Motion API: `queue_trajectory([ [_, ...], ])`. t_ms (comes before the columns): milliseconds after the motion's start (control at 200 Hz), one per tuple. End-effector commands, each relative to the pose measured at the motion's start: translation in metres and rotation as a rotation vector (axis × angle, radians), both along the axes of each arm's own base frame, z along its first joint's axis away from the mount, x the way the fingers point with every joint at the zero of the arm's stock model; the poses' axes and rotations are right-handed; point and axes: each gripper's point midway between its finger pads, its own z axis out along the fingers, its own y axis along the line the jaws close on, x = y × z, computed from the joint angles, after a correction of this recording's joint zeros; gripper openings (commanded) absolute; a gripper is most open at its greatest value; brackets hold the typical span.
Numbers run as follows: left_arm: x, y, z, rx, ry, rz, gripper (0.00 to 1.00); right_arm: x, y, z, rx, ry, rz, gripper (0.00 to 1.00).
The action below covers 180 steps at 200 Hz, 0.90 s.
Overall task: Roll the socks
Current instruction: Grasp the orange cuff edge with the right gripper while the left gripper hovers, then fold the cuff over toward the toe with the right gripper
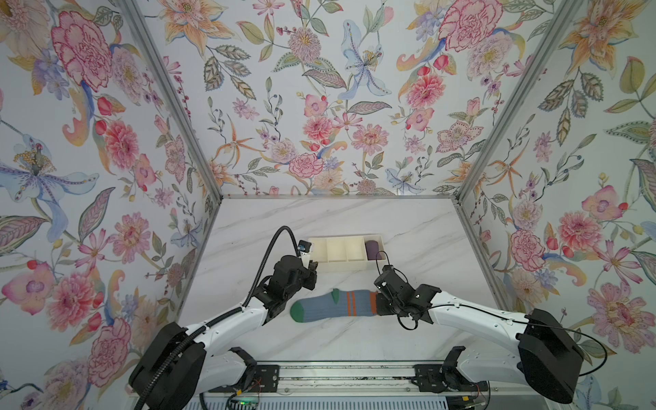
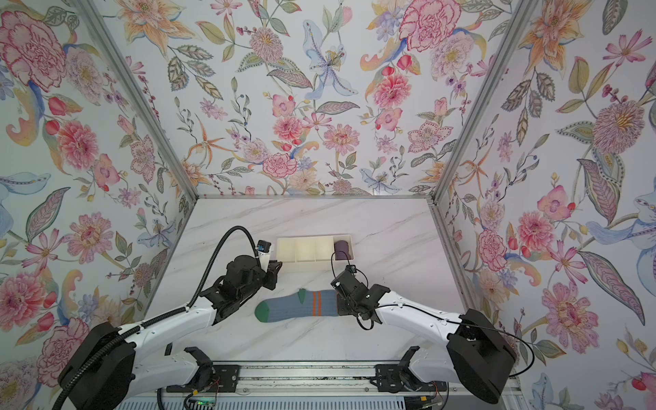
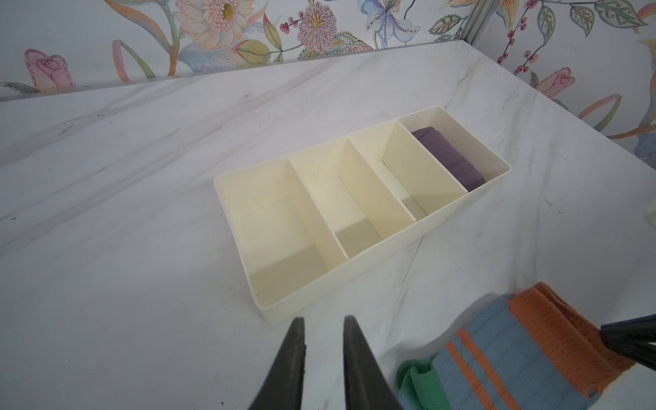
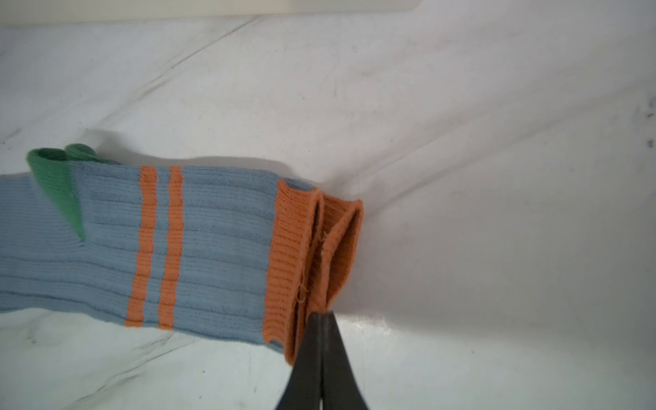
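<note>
Overhead stereo, wrist close-ups sharing socks (image 3: 514, 355) (image 4: 213, 248)

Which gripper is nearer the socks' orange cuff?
Right. The right gripper is shut on the cuff at its edge; the left gripper, slightly open, is off the socks, beyond their heel, by the tray.

The socks (image 1: 330, 309) lie flat on the table (image 1: 419, 227), one stacked on the other, toes to the left, cuffs to the right. Behind them stands a tray (image 1: 337, 266) of four compartments in a row, a bundle (image 1: 371, 248) in the rightmost. The right gripper (image 4: 321, 316) meets the cuffs; the left gripper (image 3: 324, 321) hangs just before the tray's left end.
</note>
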Motion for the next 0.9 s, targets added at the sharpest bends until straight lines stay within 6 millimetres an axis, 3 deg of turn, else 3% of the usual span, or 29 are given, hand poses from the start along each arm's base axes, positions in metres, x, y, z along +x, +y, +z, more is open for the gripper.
queue_trajectory([
  [0, 0.002, -0.008, 0.010, -0.034, -0.009, -0.015, 0.22, 0.005, 0.005, 0.006, -0.023, -0.037, 0.030, 0.00],
  [896, -0.002, -0.006, 0.008, -0.040, -0.007, -0.020, 0.22, -0.003, 0.085, 0.016, 0.153, -0.079, 0.292, 0.00],
])
